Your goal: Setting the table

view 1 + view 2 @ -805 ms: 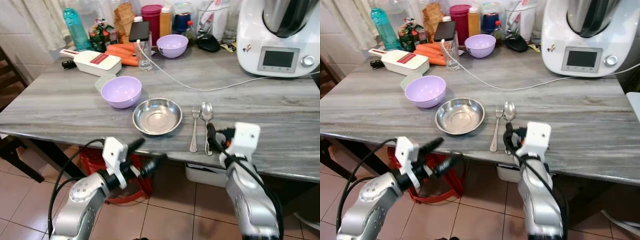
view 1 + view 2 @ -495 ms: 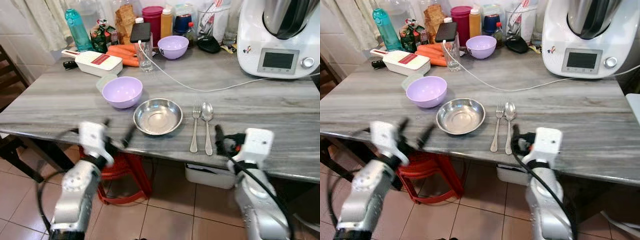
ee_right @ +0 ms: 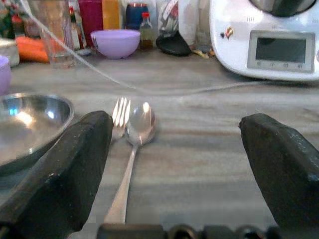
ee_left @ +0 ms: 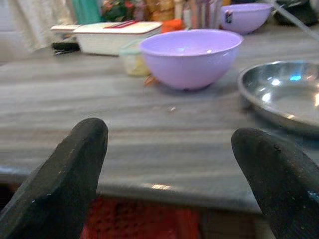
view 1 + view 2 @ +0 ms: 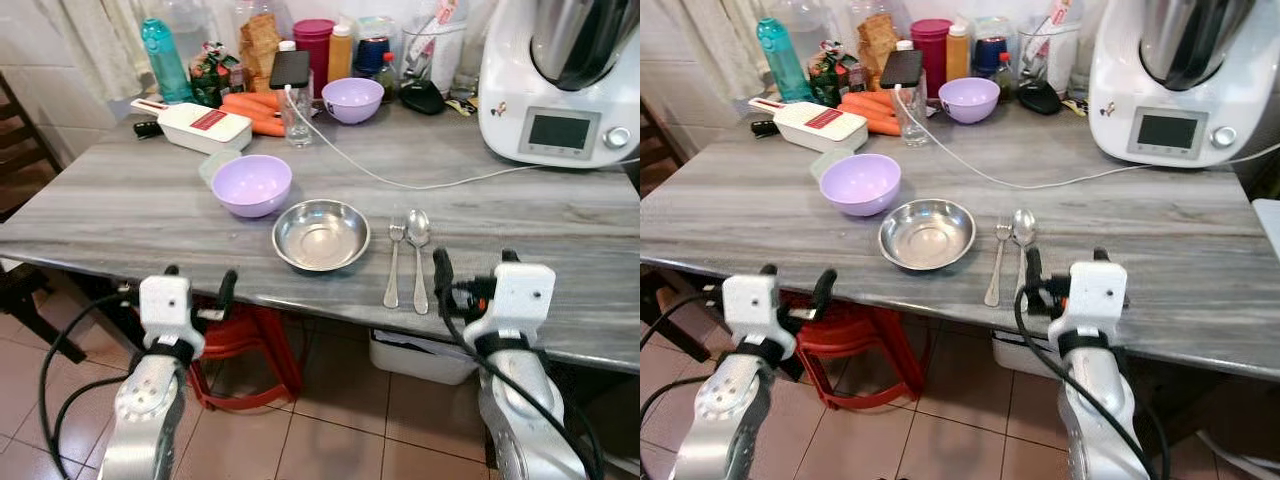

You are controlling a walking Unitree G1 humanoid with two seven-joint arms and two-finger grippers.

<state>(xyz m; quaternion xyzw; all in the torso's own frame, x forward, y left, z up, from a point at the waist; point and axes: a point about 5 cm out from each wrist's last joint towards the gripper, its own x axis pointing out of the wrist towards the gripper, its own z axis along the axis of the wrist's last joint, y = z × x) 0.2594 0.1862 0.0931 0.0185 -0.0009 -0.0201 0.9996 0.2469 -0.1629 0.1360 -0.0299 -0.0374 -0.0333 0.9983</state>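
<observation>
The steel bowl [image 5: 321,233] sat near the front edge of the grey-veined table [image 5: 120,205], with a lilac bowl [image 5: 251,184] just behind it to the left. Left of both, the left claw [image 5: 198,288] hung open at the table's edge. A fork [image 5: 393,261] and spoon [image 5: 418,257] lay side by side right of the steel bowl. The right claw [image 5: 474,277] was spread open beside them. Pink floor tiles [image 5: 330,440] showed below.
</observation>
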